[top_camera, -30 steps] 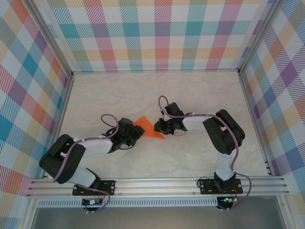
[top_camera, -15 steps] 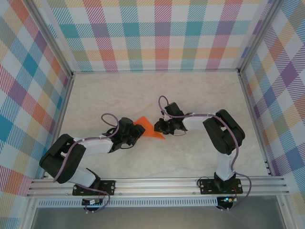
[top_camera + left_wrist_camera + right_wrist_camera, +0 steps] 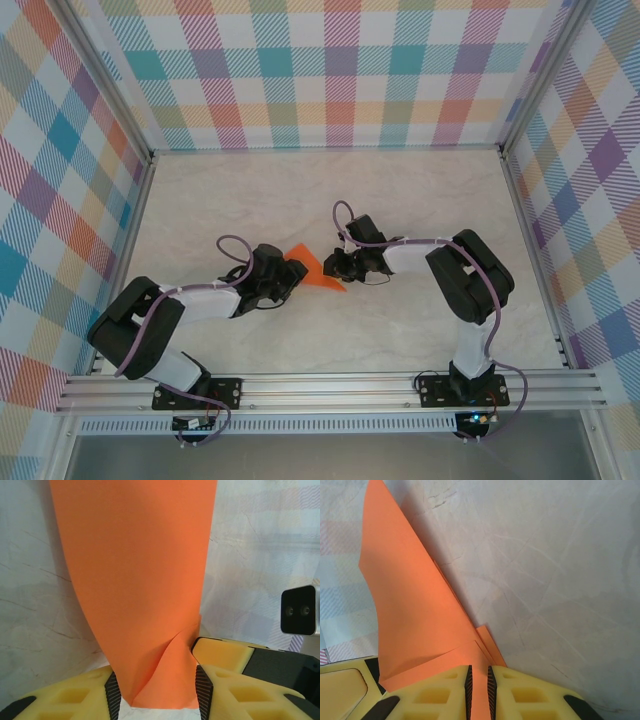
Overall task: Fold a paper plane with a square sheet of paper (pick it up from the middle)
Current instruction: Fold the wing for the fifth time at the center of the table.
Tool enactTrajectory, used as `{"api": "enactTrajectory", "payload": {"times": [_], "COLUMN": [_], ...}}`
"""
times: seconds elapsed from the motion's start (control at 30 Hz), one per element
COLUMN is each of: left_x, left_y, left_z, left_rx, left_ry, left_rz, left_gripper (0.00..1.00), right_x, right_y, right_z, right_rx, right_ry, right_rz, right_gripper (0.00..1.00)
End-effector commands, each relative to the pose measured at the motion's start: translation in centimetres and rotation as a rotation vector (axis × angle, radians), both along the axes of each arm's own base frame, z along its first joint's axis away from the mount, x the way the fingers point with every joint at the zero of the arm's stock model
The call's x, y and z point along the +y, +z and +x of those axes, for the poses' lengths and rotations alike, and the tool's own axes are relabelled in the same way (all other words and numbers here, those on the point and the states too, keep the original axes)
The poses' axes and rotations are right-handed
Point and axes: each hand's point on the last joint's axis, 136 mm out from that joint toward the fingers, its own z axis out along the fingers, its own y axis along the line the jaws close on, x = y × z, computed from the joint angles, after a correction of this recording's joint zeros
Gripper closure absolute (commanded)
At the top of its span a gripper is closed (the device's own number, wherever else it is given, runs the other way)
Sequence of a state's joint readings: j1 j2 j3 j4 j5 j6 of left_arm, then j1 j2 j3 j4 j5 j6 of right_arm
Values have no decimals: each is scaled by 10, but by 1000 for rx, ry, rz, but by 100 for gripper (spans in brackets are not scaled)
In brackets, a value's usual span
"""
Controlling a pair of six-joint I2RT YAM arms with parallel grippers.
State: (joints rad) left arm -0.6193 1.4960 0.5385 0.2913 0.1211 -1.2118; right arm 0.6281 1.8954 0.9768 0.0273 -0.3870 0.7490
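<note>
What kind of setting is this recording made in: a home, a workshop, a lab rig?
Most likely a purpose-built lab test cell: a pale marbled table boxed in by plaid-printed backdrop walls, with an aluminium rail along the near edge carrying both arm bases. Nothing domestic is in sight.
</note>
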Motion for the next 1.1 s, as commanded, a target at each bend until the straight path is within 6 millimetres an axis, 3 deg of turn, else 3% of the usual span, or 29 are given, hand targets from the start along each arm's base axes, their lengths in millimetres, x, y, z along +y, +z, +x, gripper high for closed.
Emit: {"api": "enactTrajectory", "payload": {"times": [0.0, 0.3, 0.47, 0.57, 0.83, 1.07], "left_x": [-9, -8, -7, -7, -3, 1], "left_y": [7, 7, 4, 4, 5, 18], "left_z": [6, 12, 12, 10, 0, -3], "left_rx": [-31, -47, -31, -12, 87, 133], "left_ry": [-15, 5, 6, 1, 8, 34], "left_rz": [-11, 0, 12, 23, 64, 88], "left_gripper": [56, 67, 86, 92, 97, 98], "right_x": [-14, -10, -6, -5, -19, -16], "right_y": [-22, -10, 23, 48, 84, 101], "right_z": [-13, -13, -6, -1, -1, -30], "right_rx": [64, 17, -133, -257, -573, -882], "right_ry": [-16, 10, 70, 108, 183, 359], "right_rz": [-62, -24, 28, 46, 45, 65], "right_gripper": [81, 80, 73, 66, 47, 48]}}
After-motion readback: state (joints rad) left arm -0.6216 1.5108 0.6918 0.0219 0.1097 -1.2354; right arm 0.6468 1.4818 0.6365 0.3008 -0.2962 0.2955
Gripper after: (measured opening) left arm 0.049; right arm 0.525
